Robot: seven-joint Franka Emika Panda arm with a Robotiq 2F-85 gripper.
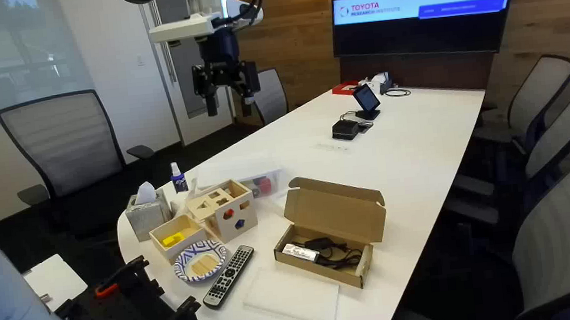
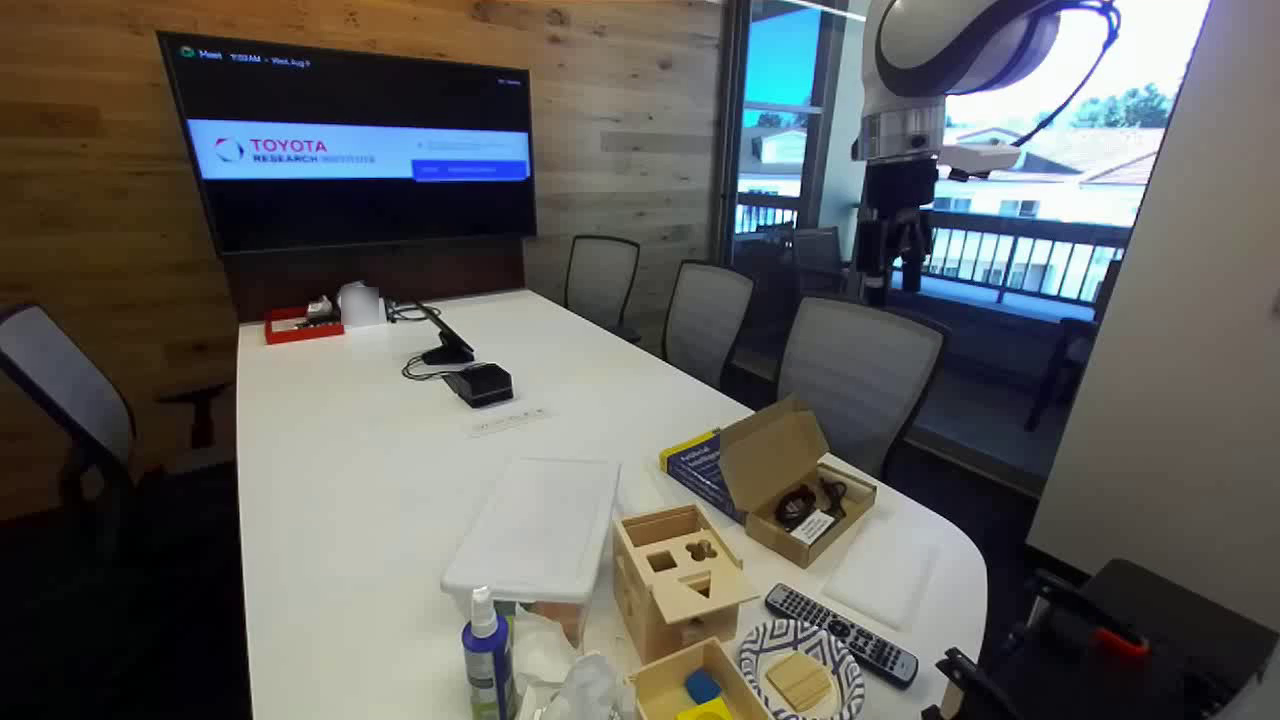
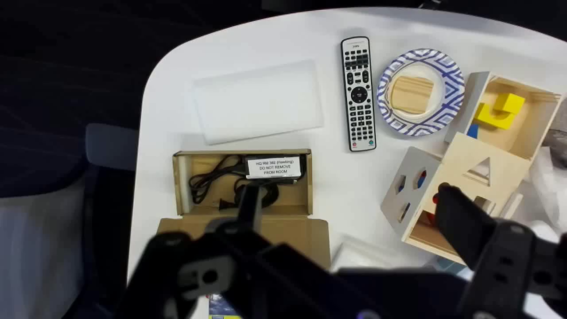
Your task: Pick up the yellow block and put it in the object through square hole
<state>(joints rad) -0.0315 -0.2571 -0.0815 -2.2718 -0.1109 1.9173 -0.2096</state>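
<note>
Several shaped blocks lie in a light-wood tray [image 3: 522, 133] [image 1: 188, 244]. A yellow cube-like block [image 3: 509, 103] lies against a notched yellow block [image 3: 491, 118]; yellow also shows in both exterior views [image 1: 173, 239] [image 2: 706, 711]. The wooden shape-sorter cube [image 1: 228, 229] [image 2: 640, 600] [image 3: 460, 153] stands beside the tray, its top panel shifted so part of the top is open. The square hole [image 2: 662, 561] is in that panel; a finger partly covers it in the wrist view. My gripper [image 1: 229, 108] [image 2: 893, 283] [image 3: 350, 190] is open and empty, high above the table.
An open cardboard box [image 1: 336, 207] with cables, a remote [image 3: 359, 95], a patterned bowl [image 3: 456, 91] and a white slab [image 3: 259, 102] stand near the sorter. A tissue box [image 1: 148, 217], spray bottle [image 2: 487, 660] and plastic bin [image 2: 540, 525] are also close.
</note>
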